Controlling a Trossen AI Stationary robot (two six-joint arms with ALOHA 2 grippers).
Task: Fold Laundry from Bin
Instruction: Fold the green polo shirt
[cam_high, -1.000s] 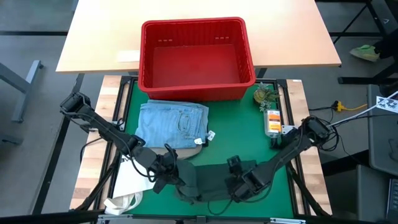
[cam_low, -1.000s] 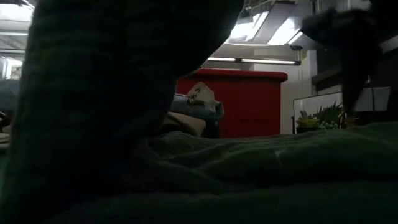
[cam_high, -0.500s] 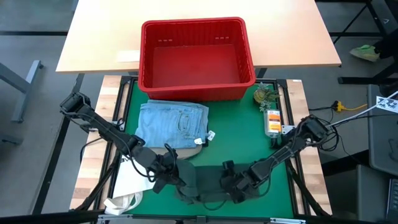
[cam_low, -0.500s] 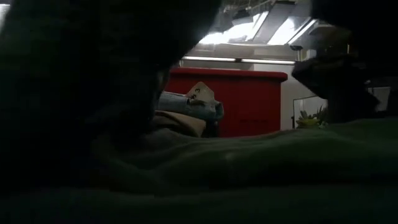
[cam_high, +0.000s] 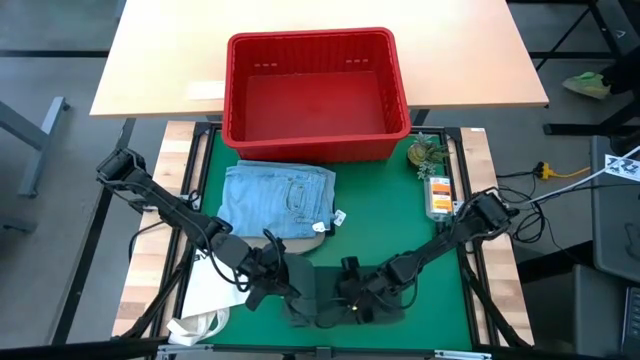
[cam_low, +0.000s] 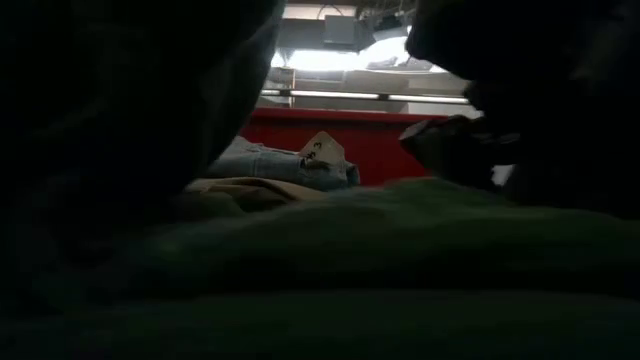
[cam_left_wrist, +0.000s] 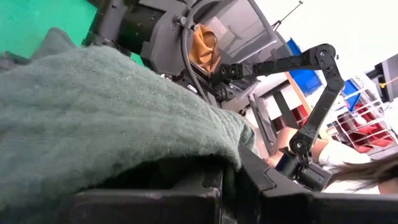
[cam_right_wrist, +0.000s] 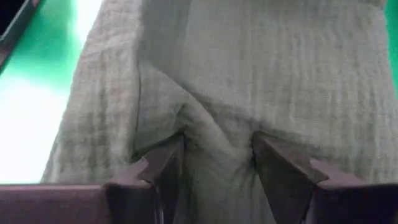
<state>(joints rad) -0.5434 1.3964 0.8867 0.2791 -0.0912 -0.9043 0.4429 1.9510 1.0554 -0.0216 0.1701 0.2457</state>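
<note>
At lower centre, the left end effector (cam_high: 272, 283) stays clamped on the dark green piece (cam_high: 318, 292). The right end effector (cam_high: 350, 300) stands wide, its fingers (cam_right_wrist: 163, 163) bunching a fold of it.

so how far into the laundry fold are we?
Done: bin empty; light blue jeans folded on the mat. In hand: dark green piece, left hand shut on it, right hand pressing fabric between spread fingers. Left: finish this fold.

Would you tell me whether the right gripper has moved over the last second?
Yes. The right gripper slid across the dark green garment toward the left gripper, away from the table's right edge.
</note>
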